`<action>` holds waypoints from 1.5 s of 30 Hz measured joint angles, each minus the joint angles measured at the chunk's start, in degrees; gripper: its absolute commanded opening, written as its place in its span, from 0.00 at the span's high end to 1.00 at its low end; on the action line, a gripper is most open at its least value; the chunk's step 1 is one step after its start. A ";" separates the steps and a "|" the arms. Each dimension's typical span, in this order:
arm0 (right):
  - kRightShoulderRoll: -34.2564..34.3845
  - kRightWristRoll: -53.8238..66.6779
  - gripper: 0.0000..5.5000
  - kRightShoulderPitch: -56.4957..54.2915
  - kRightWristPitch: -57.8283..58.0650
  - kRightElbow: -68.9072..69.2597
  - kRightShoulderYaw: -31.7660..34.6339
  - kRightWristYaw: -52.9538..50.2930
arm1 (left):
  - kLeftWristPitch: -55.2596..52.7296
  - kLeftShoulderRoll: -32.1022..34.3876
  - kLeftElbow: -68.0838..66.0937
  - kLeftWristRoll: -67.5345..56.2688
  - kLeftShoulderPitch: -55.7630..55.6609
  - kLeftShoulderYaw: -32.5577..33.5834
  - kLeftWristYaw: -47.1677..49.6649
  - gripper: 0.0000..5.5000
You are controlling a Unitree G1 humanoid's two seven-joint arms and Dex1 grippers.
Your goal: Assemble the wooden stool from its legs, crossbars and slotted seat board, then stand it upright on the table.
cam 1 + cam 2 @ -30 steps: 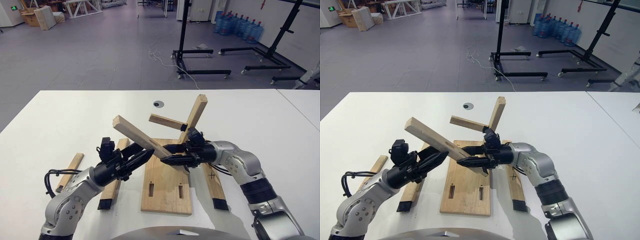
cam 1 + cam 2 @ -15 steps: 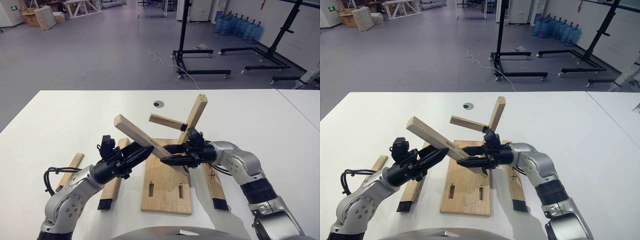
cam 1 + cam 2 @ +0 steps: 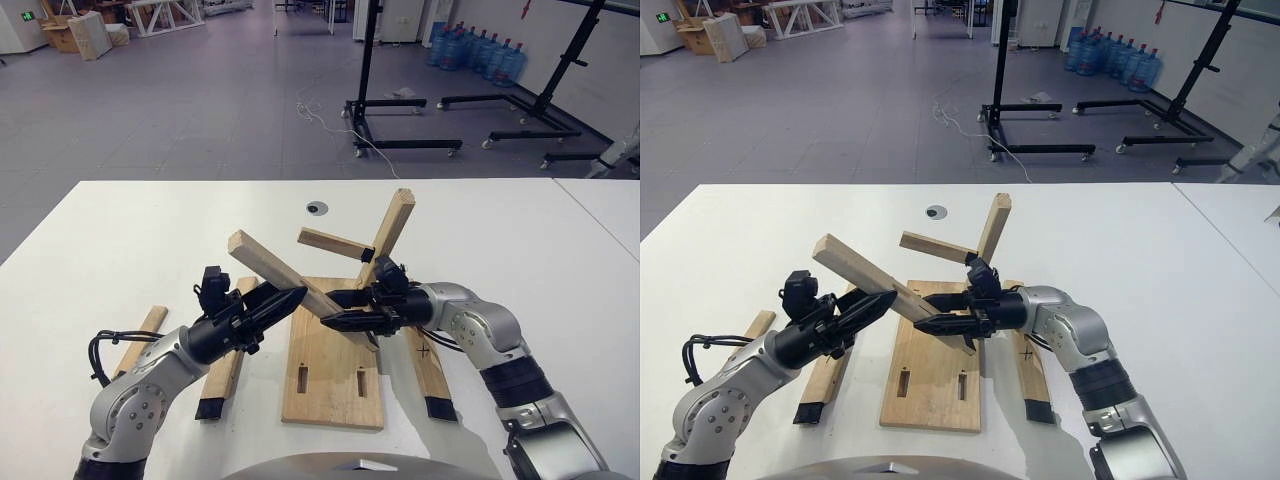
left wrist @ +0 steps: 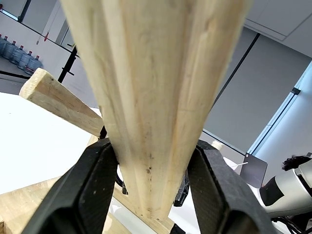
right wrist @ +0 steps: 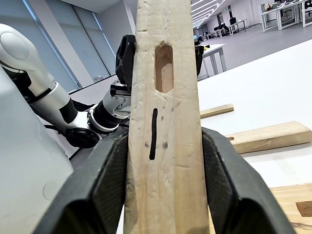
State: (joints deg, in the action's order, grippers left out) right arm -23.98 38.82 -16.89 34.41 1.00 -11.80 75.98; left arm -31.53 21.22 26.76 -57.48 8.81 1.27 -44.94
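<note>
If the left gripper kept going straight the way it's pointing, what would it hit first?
Probably the right gripper, which faces it along the tilted leg both hold; depth is unclear.

2 head eyes overlook the table (image 3: 120, 230); wrist cameras press close.

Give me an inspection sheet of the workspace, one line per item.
Surface: white table, one round hole.
Job's things: slotted seat board lies flat; tilted leg held over it; second leg with crossbar stands tilted at its far end; left loose leg, right loose leg and short bar lie flat beside it.
Clutter: nothing seen.
Hands: left hand and right hand both shut on the tilted leg.
Cables: black cable by the left arm; white cable on the floor.
Surroundings: black wheeled frames, water bottles.
</note>
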 measured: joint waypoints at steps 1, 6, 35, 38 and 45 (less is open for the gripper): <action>0.00 0.02 0.63 0.00 0.08 0.00 0.00 0.09 | 0.03 0.01 0.01 0.01 0.02 0.00 -0.17 0.62; -0.19 0.94 0.63 -0.03 1.82 0.15 0.04 0.85 | 0.46 0.06 0.04 0.11 0.51 0.07 -1.81 0.63; -1.75 -0.44 0.38 -0.69 1.90 -0.54 0.18 0.00 | 1.67 -0.55 -0.09 0.96 1.67 1.87 -5.71 0.63; -2.55 -0.19 0.38 -0.64 2.58 -0.16 1.85 -0.88 | 1.88 -0.33 -0.09 -0.51 1.63 4.13 -5.91 0.63; -5.28 0.38 0.38 0.46 3.98 0.90 5.23 -3.45 | 2.59 4.00 -1.05 -3.27 -1.17 11.63 -8.78 0.63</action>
State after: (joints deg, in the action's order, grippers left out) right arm -29.25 39.20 -16.43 38.38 1.90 -6.57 72.53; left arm -28.94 25.22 25.71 -60.75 7.64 12.90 -53.72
